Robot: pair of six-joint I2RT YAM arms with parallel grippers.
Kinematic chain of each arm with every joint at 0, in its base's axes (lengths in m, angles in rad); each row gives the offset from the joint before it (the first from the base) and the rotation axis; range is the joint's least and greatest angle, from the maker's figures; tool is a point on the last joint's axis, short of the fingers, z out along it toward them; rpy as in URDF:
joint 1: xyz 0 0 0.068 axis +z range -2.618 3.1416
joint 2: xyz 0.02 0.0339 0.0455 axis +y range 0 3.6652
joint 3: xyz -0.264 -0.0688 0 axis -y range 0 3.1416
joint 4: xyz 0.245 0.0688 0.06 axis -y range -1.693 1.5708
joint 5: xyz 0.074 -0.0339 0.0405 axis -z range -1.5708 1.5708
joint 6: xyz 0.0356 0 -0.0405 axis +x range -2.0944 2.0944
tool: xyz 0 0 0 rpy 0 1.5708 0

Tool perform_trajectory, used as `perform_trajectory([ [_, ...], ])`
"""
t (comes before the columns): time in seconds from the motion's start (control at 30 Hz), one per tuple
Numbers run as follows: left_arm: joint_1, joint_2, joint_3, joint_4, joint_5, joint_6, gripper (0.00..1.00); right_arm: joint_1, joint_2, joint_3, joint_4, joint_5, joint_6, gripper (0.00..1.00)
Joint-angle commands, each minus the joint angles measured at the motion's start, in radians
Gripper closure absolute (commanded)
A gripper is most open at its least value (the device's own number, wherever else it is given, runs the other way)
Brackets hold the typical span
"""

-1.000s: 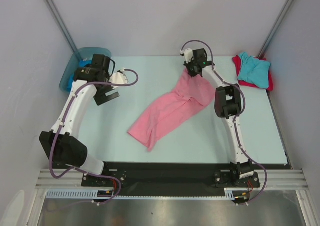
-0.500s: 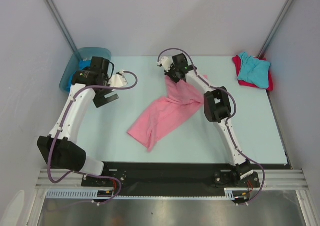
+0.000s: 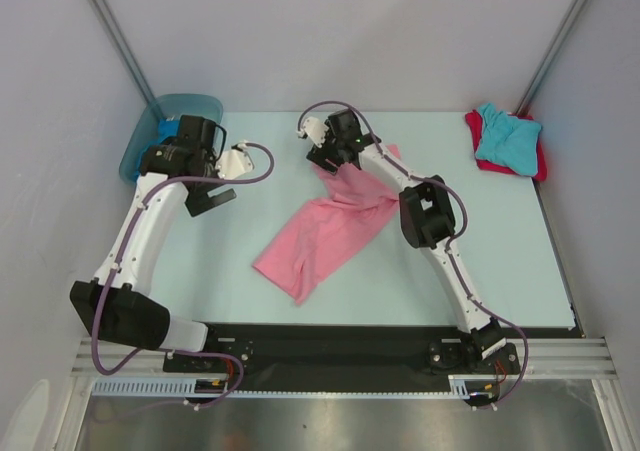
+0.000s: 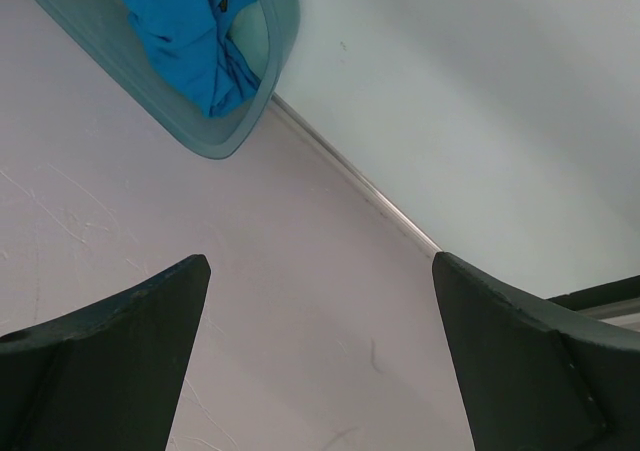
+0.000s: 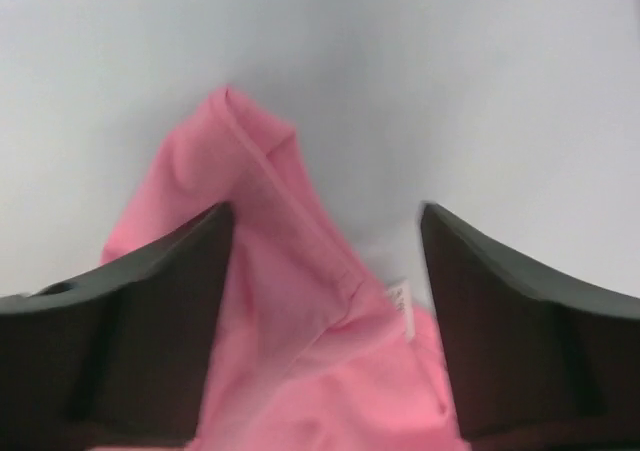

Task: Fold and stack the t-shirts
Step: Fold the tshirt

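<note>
Pink t-shirt (image 3: 330, 226) lies mid-bench (image 3: 500, 251) as a rumpled diagonal strip, far end bunched near the far edge, near end toward the front. It isn't flat or folded.

In the last second its far end has been pulled left along the far edge, and the right jaws have just let go. They stand apart with loose cloth between them. We read that as a regrasp partway through the lay-out, with more spreading and then folding still ahead.

Turquoise t-shirt (image 3: 508, 136) sits on red t-shirt (image 3: 473, 126) in the far-right corner. Royal blue t-shirt (image 4: 190, 31) is in the tub (image 4: 285, 31) at the far-left corner. Left jaws are spread wide and empty, near the tub.
</note>
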Motion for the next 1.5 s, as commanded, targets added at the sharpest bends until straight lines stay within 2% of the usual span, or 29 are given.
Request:
perform_trajectory([
  [0.0,-0.013,-0.03,-0.01,0.027,0.005,0.024,0.0,0.006,0.007,-0.015,-0.005,0.019,0.046,0.15],
  [0.17,-0.016,-0.028,-0.009,0.039,0.012,0.031,0.0,-0.013,-0.05,-0.01,0.058,0.098,0.124,0.07],
  [0.33,-0.019,-0.034,-0.018,0.059,0.018,0.04,0.0,-0.046,-0.125,0.016,0.112,0.246,0.188,0.06],
  [0.57,-0.022,-0.053,-0.05,0.091,0.041,0.043,0.0,-0.139,-0.22,0.008,0.072,0.404,0.343,0.07],
  [0.7,-0.025,-0.069,-0.064,0.105,0.041,0.051,0.0,-0.193,-0.274,0.024,-0.094,0.305,0.48,0.1],
  [0.83,-0.027,-0.082,-0.084,0.128,0.044,0.072,0.0,-0.175,-0.351,-0.103,-0.24,0.066,0.48,0.14],
  [0.93,-0.025,-0.085,-0.104,0.154,0.05,0.092,0.0,-0.161,-0.365,-0.169,-0.359,-0.065,0.446,0.25],
  [0.97,-0.025,-0.082,-0.111,0.159,0.05,0.094,0.0,-0.152,-0.366,-0.201,-0.379,-0.094,0.43,0.33],
  [1.0,-0.027,-0.08,-0.113,0.16,0.055,0.094,0.0,-0.144,-0.374,-0.215,-0.403,-0.105,0.398,0.52],
  [1.03,-0.03,-0.073,-0.112,0.163,0.056,0.094,0.0,-0.136,-0.386,-0.251,-0.399,-0.092,0.39,0.76],
  [1.13,-0.031,-0.066,-0.108,0.169,0.064,0.089,0.0,-0.133,-0.386,-0.263,-0.399,-0.084,0.382,1.0],
  [1.47,-0.041,-0.057,-0.108,0.179,0.061,0.075,0.0,-0.132,-0.323,-0.234,-0.434,-0.082,0.385,1.0],
])
